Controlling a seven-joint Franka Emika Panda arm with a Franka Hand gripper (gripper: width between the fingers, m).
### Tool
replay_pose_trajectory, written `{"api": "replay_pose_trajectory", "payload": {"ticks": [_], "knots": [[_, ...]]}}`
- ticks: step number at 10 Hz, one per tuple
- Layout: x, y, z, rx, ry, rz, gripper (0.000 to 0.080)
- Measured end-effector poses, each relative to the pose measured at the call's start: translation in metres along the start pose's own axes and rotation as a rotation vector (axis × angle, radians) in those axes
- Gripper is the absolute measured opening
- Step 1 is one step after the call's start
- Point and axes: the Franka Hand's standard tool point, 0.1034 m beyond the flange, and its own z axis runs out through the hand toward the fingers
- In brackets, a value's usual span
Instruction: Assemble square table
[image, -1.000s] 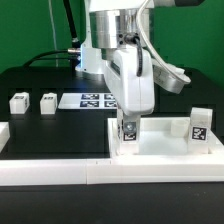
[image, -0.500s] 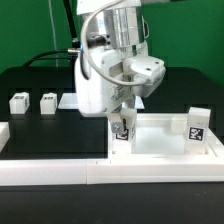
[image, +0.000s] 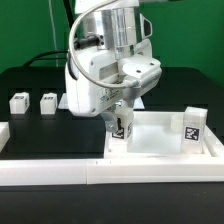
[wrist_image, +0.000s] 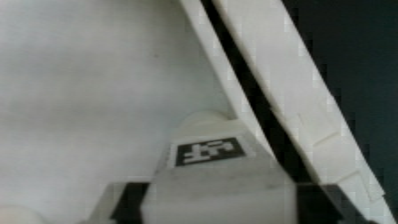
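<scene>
The jaws gripped a tagged leg block (image: 120, 128) at the corner of the square tabletop (image: 160, 142) on the exterior view's left, a second leg (image: 193, 125) apparently fitted opposite, leaving two loose legs (image: 18, 101) (image: 47, 101) on the bench (image: 60, 135) unmounted.

Turned at the wrist since a second ago, carrying the gripper (image: 120, 131) and the leg (wrist_image: 214, 175) between its fingers round (tag side swung too). Swung the arm (image: 100, 75) across, hiding the marker board behind the gripper. Dragged the tabletop (image: 160, 143) and the far leg (image: 190, 125) slightly toward the exterior view's left.
</scene>
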Motion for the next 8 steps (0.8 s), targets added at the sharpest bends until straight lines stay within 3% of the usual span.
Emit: {"api": "replay_pose_trajectory", "payload": {"ticks": [1, 2, 3, 6, 8], "knots": [[0.000, 0.000, 0.000, 0.000, 0.000, 0.000, 0.0496], [0.000, 0.000, 0.000, 0.000, 0.000, 0.000, 0.0496], [-0.004, 0.003, -0.001, -0.001, -0.002, -0.008, 0.0616], [-0.024, 0.019, -0.029, -0.012, -0.041, -0.161, 0.0648], [-0.022, 0.018, -0.023, -0.009, -0.033, -0.150, 0.0648]]}}
